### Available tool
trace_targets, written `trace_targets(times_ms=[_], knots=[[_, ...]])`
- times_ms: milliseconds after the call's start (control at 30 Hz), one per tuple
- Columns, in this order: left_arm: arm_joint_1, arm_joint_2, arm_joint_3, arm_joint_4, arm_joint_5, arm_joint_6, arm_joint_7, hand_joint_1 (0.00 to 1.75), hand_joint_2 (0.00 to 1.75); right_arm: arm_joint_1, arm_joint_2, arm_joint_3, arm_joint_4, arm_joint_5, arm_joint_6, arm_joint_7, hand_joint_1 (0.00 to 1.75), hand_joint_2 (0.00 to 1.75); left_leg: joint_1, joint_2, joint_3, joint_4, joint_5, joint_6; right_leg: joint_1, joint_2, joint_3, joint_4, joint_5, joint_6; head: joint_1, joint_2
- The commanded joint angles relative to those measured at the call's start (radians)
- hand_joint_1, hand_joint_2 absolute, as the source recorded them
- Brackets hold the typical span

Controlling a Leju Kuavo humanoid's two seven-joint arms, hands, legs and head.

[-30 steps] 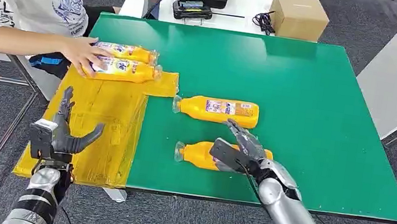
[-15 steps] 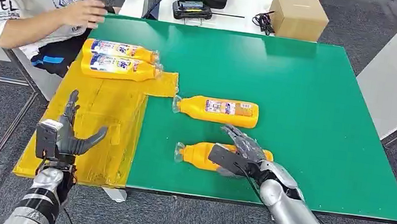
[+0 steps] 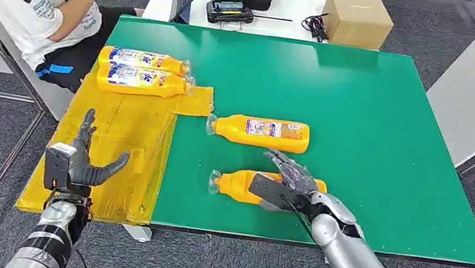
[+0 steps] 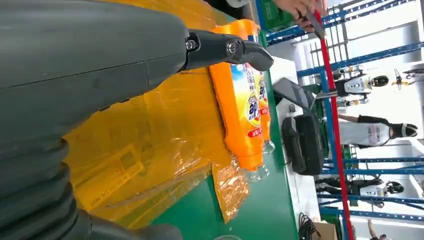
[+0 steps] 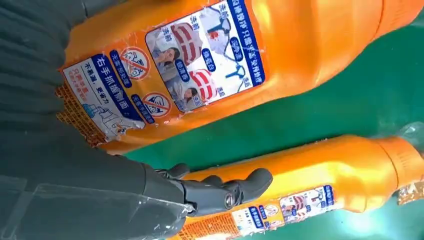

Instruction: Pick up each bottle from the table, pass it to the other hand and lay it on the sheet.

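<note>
My right hand (image 3: 286, 183) curls over the nearest orange plastic bottle (image 3: 239, 184) on the green desk (image 3: 376, 125), grip unconfirmed, while my left hand (image 3: 80, 161) hovers open above the yellow sheet (image 3: 130, 126).

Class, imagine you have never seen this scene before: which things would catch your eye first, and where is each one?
The four orange bottles stand out against the green table: two lie side by side on the yellow sheet at the table's left end, two lie on the bare green. The right hand is over the nearer bottle, its grip not clear, with the farther bottle just beyond. The left hand hovers open above the sheet.
</note>
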Motion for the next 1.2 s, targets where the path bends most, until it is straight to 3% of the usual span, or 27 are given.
trace_targets(times_ms=[33, 233, 767, 1200], knots=[[-0.049, -0.001, -0.017, 0.09, 0.005, -0.002, 0.006, 0.0, 1.75, -0.015, -0.037, 0.075, 0.063, 0.0, 0.013, 0.011, 0.0, 1.75, 0.001, -0.001, 0.002, 0.0, -0.001, -0.001, 0.001, -0.001, 0.003, -0.001, -0.001, -0.001, 0.0, 0.0], [-0.044, -0.001, -0.013, 0.098, 0.015, -0.014, 0.003, 0.0, 1.75, -0.056, -0.12, 0.102, -0.03, -0.011, 0.058, 0.034, 0.0, 1.75, 0.0, -0.001, 0.001, 0.0, -0.001, -0.001, 0.0, -0.002, 0.002, 0.0, -0.001, -0.001, 0.0, 0.0], [-0.043, -0.004, -0.02, 0.115, 0.016, -0.032, -0.001, 0.0, 1.75, -0.058, -0.179, 0.126, -0.099, -0.046, 0.09, 0.045, 0.0, 1.75, 0.001, 0.0, 0.002, 0.001, -0.002, -0.001, 0.001, 0.0, 0.003, 0.0, -0.001, -0.001, 0.0, 0.0], [-0.043, -0.004, -0.021, 0.121, 0.016, -0.036, -0.001, 0.0, 1.75, -0.068, -0.18, 0.132, -0.106, -0.046, 0.091, 0.051, 0.0, 1.75, 0.001, 0.001, 0.002, 0.001, -0.002, -0.002, 0.001, 0.001, 0.003, 0.0, -0.001, -0.002, 0.0, 0.0]])
